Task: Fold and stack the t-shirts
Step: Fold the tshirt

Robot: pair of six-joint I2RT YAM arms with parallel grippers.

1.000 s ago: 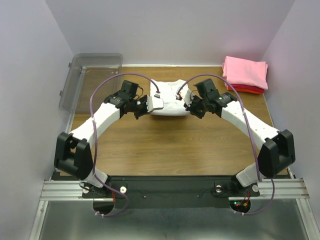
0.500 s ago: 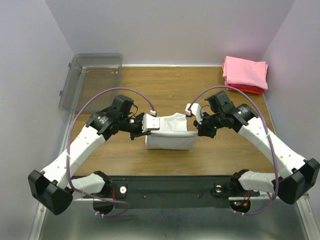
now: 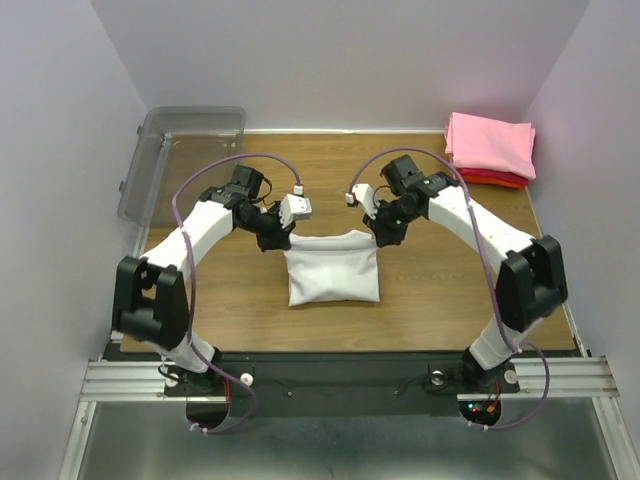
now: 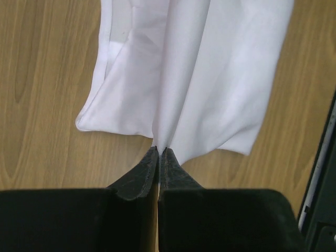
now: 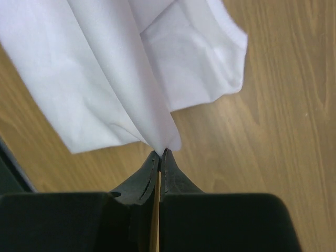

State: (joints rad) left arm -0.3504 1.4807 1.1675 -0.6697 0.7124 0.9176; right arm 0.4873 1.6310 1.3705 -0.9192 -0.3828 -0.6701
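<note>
Pinching the white t-shirt (image 3: 333,270) at two corners — left gripper (image 4: 159,152) and right gripper (image 5: 159,154) each clenched on a cloth edge at the tips, the rest draping below them. For a clean fold: move both in step, edge taut and level. Wrist views show how shallow each bite is; only the top view shows the shirt spanning between grippers, plus pink t-shirt (image 3: 490,143) on red t-shirt (image 3: 497,181) well beyond the right one

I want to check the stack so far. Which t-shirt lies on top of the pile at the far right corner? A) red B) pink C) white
B: the pink t-shirt covers the red t-shirt, whose edge alone shows; the white t-shirt is elsewhere.
</note>
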